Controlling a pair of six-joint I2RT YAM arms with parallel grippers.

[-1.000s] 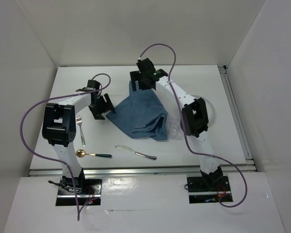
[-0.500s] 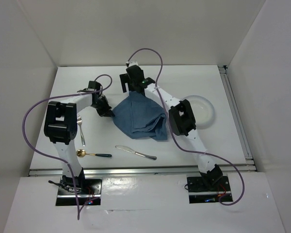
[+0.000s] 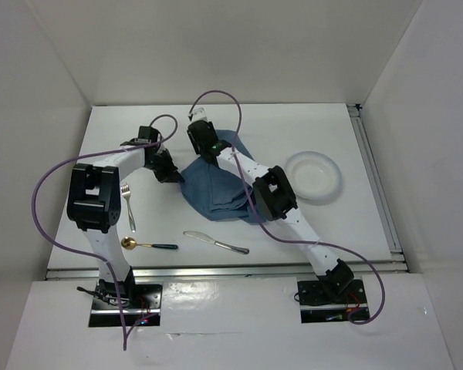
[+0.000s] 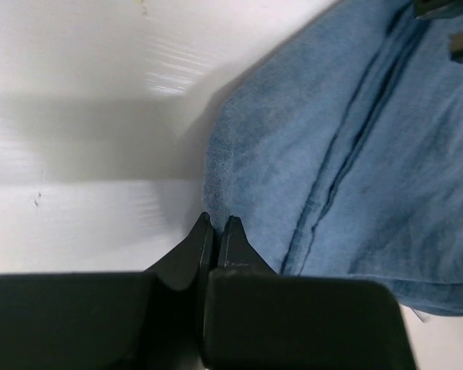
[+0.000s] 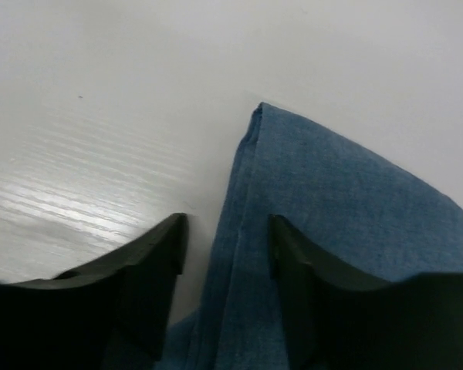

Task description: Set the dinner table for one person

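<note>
A folded blue cloth [image 3: 216,189] lies mid-way across the white dinner table [image 3: 332,231]. My left gripper [image 3: 170,171] is at the cloth's left corner. In the left wrist view this gripper [image 4: 216,223] is shut, with the edge of the cloth [image 4: 347,139] pinched between its tips. My right gripper [image 3: 204,146] sits at the cloth's far corner. In the right wrist view it [image 5: 228,231] stands open, its fingers astride the folded edge of the cloth [image 5: 332,200].
A white plate [image 3: 312,175] rests to the right of the cloth. A fork [image 3: 127,206], a gold-bowled spoon [image 3: 143,245] and a knife [image 3: 216,243] lie near the front left. Aluminium rails [image 3: 378,185] run along the right and near edges.
The left gripper shut on the cloth's left corner. The right arm swung left to the far corner, uncovering the plate, and its jaws narrowed around the cloth's edge.
</note>
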